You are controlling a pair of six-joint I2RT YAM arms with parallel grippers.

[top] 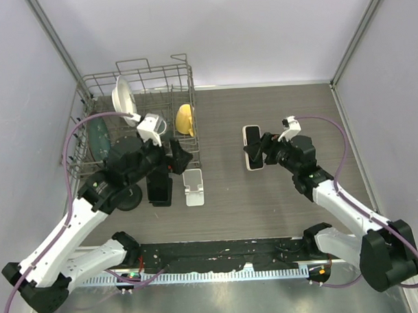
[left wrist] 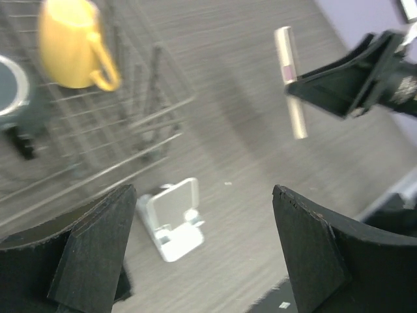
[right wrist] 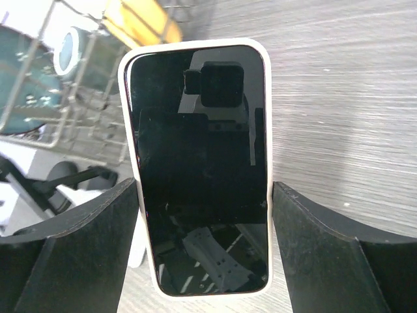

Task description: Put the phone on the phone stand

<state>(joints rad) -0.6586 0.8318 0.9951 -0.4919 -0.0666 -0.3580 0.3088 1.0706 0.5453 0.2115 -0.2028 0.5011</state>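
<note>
**Right jaws on the phone, left jaws wide and empty**

Right gripper (right wrist: 205,189): jaws spread wide, one finger (right wrist: 85,248) against each long edge of the phone (right wrist: 199,117). The white case is pinched between them, dark screen facing the wrist camera. The phone's lower end runs down between the fingers. What's under it is hidden, so table contact can't be told from this view. In the left wrist view the phone is at 1 o'clock, nearly edge-on, a thin blurred bar with a black right finger across it. It looks tilted up off the wood, not lying flat.

Left gripper (left wrist: 203,190): jaws far apart, nothing held. Only the two finger ends show, cut off by the bottom edge of the frame. Phone stand (left wrist: 172,222) sits on the table in the gap between them, toward 6 o'clock. It is white, upright and blurred.

Top view: phone at 3 o'clock of centre. The stand is at 8 o'clock from it, well apart, with wood-grain table (top: 231,210) between. The stand is near the left jaws, at their 5 o'clock.

A black slab (top: 160,189) lies just beside the stand at its 9 o'clock. I can't tell what it is, and the left arm covers its far end. The wire dish rack (top: 151,75) is at 11 o'clock, holding a yellow mug (top: 185,119), a white plate (top: 123,96) and a dark dish (top: 97,136) partly behind the arm.
</note>
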